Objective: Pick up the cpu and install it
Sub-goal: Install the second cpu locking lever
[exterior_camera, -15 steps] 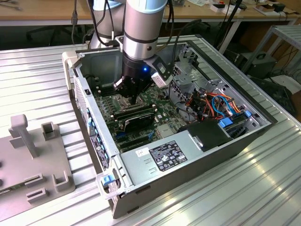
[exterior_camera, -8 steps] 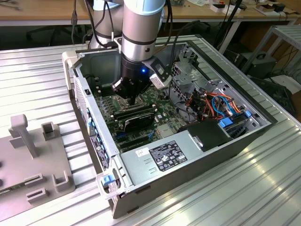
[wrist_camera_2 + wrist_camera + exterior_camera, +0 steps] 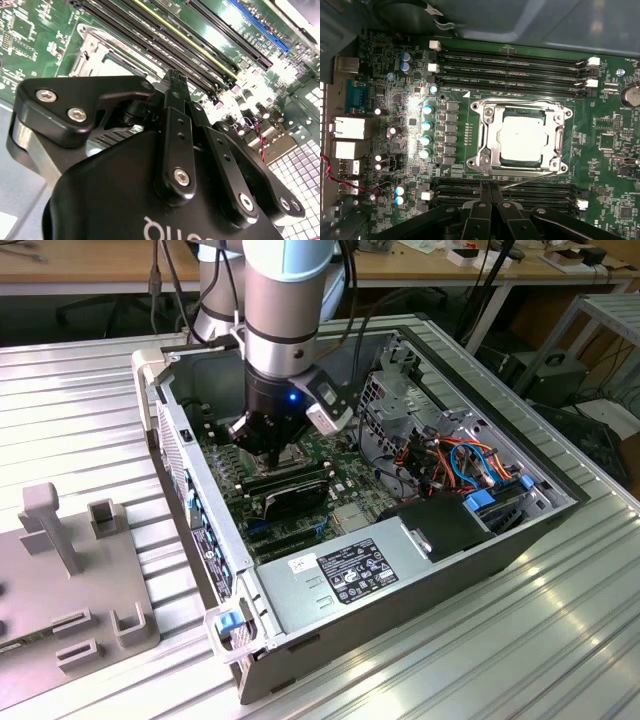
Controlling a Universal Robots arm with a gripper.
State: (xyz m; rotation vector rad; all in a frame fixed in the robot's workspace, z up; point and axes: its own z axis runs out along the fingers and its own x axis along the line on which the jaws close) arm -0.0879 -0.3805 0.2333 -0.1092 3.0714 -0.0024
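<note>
Cpu (image 3: 521,137) seated flat in socket frame (image 3: 485,145) on green motherboard (image 3: 600,165), silvery top facing up, frame around it, thin lever (image 3: 532,181) along 1 edge. Black memory slots (image 3: 510,65) flank socket on 2 sides. Tool (image 3: 489,190) just beside socket, over nearer slot bank, fingers (image 3: 176,100) pressed together, holding nothing, apart from cpu. Seen in exterior view: tool (image 3: 262,452) down inside open pc case (image 3: 420,580), black card (image 3: 290,498) just beside, case lying on ribbed metal bench (image 3: 500,660), grey fixture (image 3: 60,570) at exterior view's left.
</note>
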